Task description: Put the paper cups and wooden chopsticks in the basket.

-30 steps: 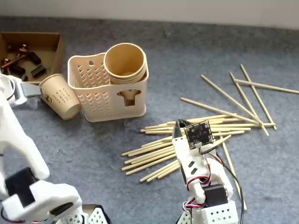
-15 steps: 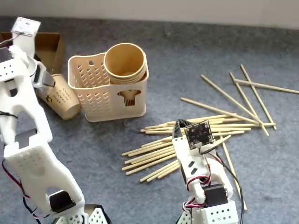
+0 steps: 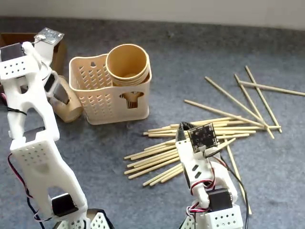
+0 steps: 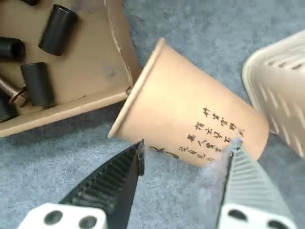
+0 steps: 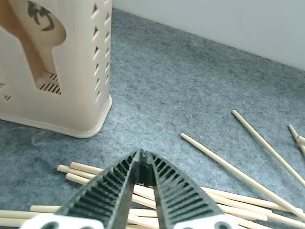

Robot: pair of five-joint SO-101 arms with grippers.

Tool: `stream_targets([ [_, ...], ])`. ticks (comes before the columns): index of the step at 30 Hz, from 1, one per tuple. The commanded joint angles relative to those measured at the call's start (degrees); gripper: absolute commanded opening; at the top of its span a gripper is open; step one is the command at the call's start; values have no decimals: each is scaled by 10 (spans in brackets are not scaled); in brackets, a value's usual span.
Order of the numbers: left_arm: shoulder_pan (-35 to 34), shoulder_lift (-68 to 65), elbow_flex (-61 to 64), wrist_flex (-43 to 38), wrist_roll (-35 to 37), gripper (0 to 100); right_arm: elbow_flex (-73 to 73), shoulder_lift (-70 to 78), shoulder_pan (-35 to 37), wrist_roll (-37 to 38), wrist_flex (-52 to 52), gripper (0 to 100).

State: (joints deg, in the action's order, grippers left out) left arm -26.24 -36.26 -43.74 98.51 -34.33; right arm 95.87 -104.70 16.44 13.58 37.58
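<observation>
The basket [image 3: 97, 98] stands on the table [image 3: 190, 57], left of centre, with a stack of paper cups [image 3: 127, 64] upright in its right half. Just left of the basket a lone paper cup [image 4: 190, 114] lies on its side, its rim against the corner of a cardboard box [image 4: 81, 90] at the far left, which holds small parts [image 4: 40, 83]. The left gripper [image 4: 187, 148] hangs over this cup. In front and to the right of the basket lies a pile of chopsticks [image 3: 157, 160], with the right gripper [image 5: 142, 168] over it. Loose chopsticks [image 3: 250, 98] lie scattered farther right.
</observation>
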Motion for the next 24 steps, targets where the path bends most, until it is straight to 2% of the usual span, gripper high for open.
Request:
stream_targets([
  [1,9,9,5,21,-11,267,84,-2,7,6,3,10],
  [8,-7,20,-13,19,-5,266,84,-2,7,6,3,10],
  [17,-20,38,-190,18,159,267,84,-2,6,6,3,10],
  [24,-43,-20,-217,-93,287,266,84,-2,6,6,3,10],
])
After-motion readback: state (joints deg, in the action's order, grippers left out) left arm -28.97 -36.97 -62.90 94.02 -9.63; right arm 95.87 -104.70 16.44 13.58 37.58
